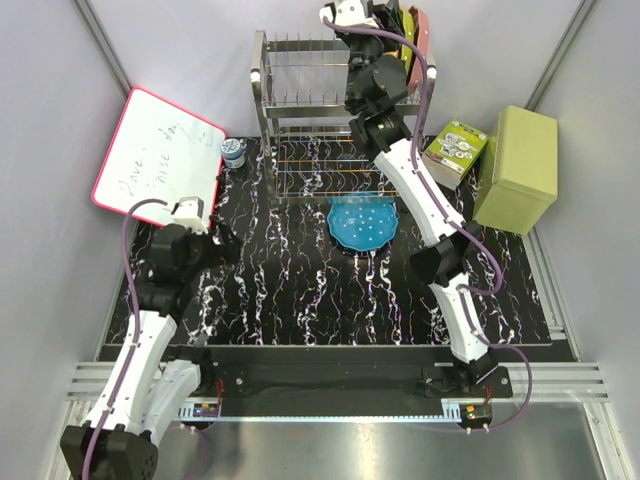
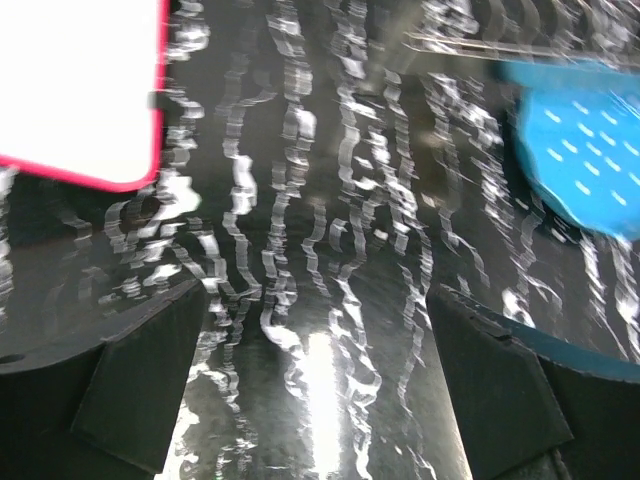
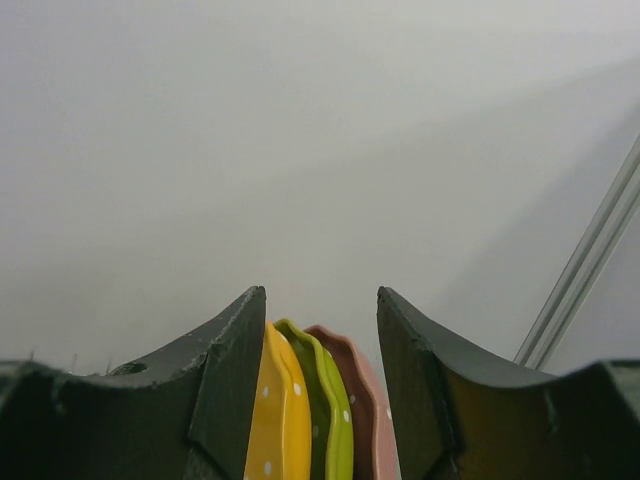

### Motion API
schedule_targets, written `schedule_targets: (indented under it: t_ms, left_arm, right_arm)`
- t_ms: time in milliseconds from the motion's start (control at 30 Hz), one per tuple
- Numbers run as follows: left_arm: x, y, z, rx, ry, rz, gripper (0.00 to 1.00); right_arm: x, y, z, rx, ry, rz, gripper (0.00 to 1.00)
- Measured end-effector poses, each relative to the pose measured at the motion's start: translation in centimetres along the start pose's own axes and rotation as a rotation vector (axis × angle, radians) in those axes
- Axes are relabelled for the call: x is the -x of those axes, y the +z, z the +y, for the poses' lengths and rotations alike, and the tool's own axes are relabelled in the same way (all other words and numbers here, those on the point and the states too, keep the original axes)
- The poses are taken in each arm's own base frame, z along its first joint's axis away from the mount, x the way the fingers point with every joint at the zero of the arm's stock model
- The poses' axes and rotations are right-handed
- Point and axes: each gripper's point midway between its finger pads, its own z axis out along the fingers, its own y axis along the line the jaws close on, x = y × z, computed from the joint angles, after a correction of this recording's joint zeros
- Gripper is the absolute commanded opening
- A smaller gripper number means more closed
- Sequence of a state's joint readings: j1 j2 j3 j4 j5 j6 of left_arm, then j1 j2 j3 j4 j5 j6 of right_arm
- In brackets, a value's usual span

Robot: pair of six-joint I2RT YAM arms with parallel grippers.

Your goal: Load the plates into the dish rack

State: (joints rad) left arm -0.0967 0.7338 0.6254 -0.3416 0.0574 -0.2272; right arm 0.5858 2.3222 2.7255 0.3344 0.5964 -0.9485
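Top external view first: the black, white-veined table (image 1: 300,290) fills the floor, and at its far edge stands the tall 2-tier chrome wire dish rack (image 1: 300,90). The right arm stretches high to the rack's far right corner, I'd say because the slotted top tier there takes plates on edge. Left of the rack sits a red-rimmed whiteboard (image 1: 160,150). To the right is a pale green box (image 1: 518,168), with a printed carton (image 1: 455,150) beside it.

Now the plates. On the right wrist view, 3 stand upright side by side between the fingers of the right gripper (image 3: 320,300): the yellow scalloped plastic plate (image 3: 278,420), the yellow-green plate (image 3: 330,420) and the pink plate (image 3: 372,430). One finger sits against the yellow plate, but a gap shows beside the pink one, so that gripper is spread and squeezing nothing. My read: 3 of 4 loaded.

The blue dotted plate (image 1: 362,222) lies flat on the table just in front of the rack, and looks like the last one to go. The left gripper (image 2: 315,292) hovers low over the table, fingers wide and empty, with the blue plate at the right edge of its view. Smallest of all is a small round tin (image 1: 233,152) by the rack's left foot.
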Motion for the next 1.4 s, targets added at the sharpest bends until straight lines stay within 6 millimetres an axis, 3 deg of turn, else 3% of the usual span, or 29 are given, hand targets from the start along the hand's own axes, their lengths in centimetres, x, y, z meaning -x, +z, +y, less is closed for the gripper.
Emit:
schedule_targets:
  t_ms: [133, 233, 333, 400, 533, 633, 700, 800, 833, 900, 967, 1033, 1200, 1400]
  left_arm:
    - [-0.7, 0.6, -2.9, -0.145, 0.019, 0.068, 0.99]
    - [-1.2, 1.6, -6.3, -0.266, 0.054, 0.137, 0.99]
    - [-2.3, 2.0, -9.8, -0.378, 0.110, 0.194, 0.99]
    - [-3.0, 2.1, -11.4, -0.432, 0.146, 0.225, 0.99]
    - [-3.8, 3.2, -13.8, -0.515, 0.216, 0.260, 0.99]
    - [-4.2, 4.9, -15.1, -0.532, 0.240, 0.300, 0.99]
    - [-4.3, 6.5, -16.1, -0.537, 0.256, 0.324, 0.98]
    - [-4.9, 8.5, -18.0, -0.555, 0.318, 0.338, 0.80]
    - [-5.3, 8.8, -18.7, -0.570, 0.344, 0.341, 0.57]
    - [-6.3, 9.1, -20.2, -0.610, 0.408, 0.349, 0.26]
    - [-7.3, 9.6, -21.7, -0.649, 0.478, 0.357, 0.09]
    - [-7.9, 10.3, -23.2, -0.678, 0.525, 0.359, 0.07]
    - [-9.0, 12.7, -26.6, -0.728, 0.609, 0.348, 0.00]
    - [-10.9, 16.2, -29.2, -0.730, 0.656, 0.351, 0.00]
  right_arm:
    - [4.5, -1.4, -1.7, -0.001, 0.021, -0.038, 0.60]
    - [7.0, -2.5, -5.1, -0.031, 0.052, -0.016, 0.68]
    - [6.9, -4.1, -9.6, -0.046, 0.063, 0.081, 0.78]
    - [5.8, -6.2, -12.0, -0.009, 0.042, 0.154, 0.85]
    - [2.7, -12.1, -14.3, 0.139, 0.027, 0.261, 0.91]
    - [-0.2, -16.9, -13.2, 0.312, 0.056, 0.357, 0.92]
    - [-2.7, -21.0, -11.2, 0.466, 0.087, 0.438, 0.94]
    - [-7.4, -28.4, -7.7, 0.703, 0.123, 0.591, 0.94]
    - [-9.1, -30.9, -6.8, 0.766, 0.125, 0.648, 0.93]
    - [-12.2, -35.4, -5.5, 0.868, 0.117, 0.765, 0.89]
    - [-14.4, -39.2, -5.0, 0.947, 0.110, 0.860, 0.86]
    - [-15.4, -41.9, -5.0, 1.001, 0.123, 0.924, 0.85]
    - [-14.6, -45.3, -6.1, 1.072, 0.252, 0.991, 0.90]
    - [-15.7, -45.9, -6.6, 1.033, 0.352, 1.118, 0.93]
